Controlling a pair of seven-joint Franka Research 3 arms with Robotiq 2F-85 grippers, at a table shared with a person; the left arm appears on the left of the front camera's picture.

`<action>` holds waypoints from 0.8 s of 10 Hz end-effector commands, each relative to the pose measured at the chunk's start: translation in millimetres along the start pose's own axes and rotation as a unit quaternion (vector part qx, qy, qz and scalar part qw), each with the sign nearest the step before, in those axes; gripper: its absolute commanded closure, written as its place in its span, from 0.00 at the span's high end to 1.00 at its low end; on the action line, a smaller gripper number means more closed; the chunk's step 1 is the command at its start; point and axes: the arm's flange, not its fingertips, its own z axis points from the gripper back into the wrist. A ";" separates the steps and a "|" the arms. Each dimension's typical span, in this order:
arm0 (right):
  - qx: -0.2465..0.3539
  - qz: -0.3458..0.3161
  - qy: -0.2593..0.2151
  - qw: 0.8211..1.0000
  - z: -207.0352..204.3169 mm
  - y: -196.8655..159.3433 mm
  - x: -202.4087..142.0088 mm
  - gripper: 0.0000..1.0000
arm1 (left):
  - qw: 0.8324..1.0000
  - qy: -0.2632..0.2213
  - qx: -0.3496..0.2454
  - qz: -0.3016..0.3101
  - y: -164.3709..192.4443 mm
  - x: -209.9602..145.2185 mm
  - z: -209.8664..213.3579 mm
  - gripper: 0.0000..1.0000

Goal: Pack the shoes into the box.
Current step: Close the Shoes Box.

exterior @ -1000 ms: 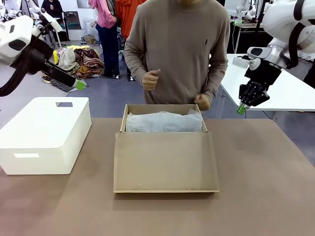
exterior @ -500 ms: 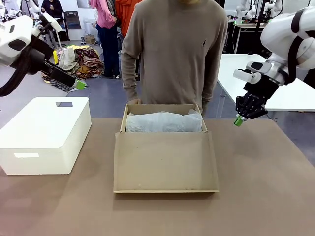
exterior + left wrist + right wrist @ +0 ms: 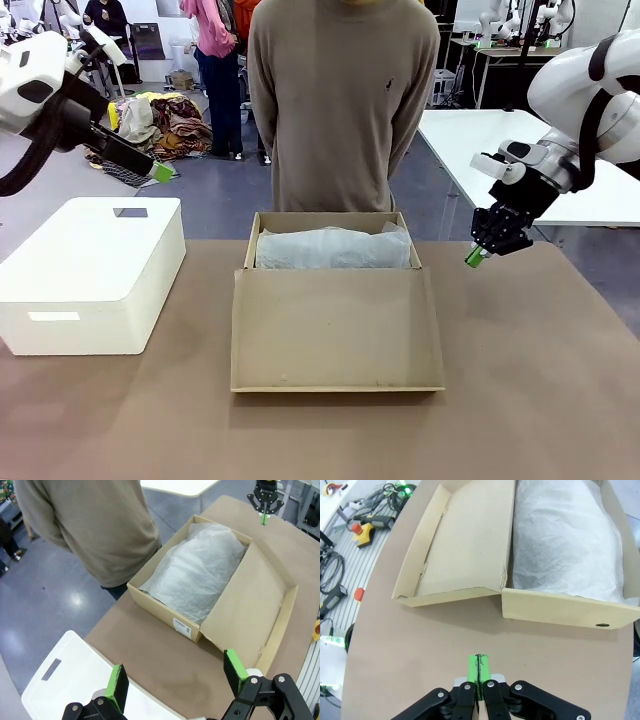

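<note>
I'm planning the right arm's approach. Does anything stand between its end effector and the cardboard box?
Nothing visible does. The right end effector, shut, hangs off the right side of the box, with just table between them. The lid lies open toward the robot.

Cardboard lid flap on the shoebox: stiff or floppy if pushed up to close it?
Tan cardboard lid flap lies flat with straight edges, so probably stiff, pivoting on its hinge crease. Its side rim looks thin and notched, likely to bend. The crumpled white tissue paper mounds up and may resist closing.
</note>
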 end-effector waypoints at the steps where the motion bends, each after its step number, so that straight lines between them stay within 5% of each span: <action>1: -0.020 0.007 -0.009 1.000 -6.7 3.7 -1.9 0.00 | 1.000 -0.006 -0.006 -0.001 0.1 -1.9 -0.9 1.00; 6: 0.001 -0.002 -0.001 1.000 -1.4 0.6 -0.6 0.00 | 1.000 -0.006 -0.006 -0.001 0.1 -1.9 -0.9 1.00; 8: -0.007 0.004 -0.035 0.999 -14.0 -6.7 -11.8 0.00 | 1.000 -0.006 -0.006 -0.001 0.1 -1.9 -0.9 1.00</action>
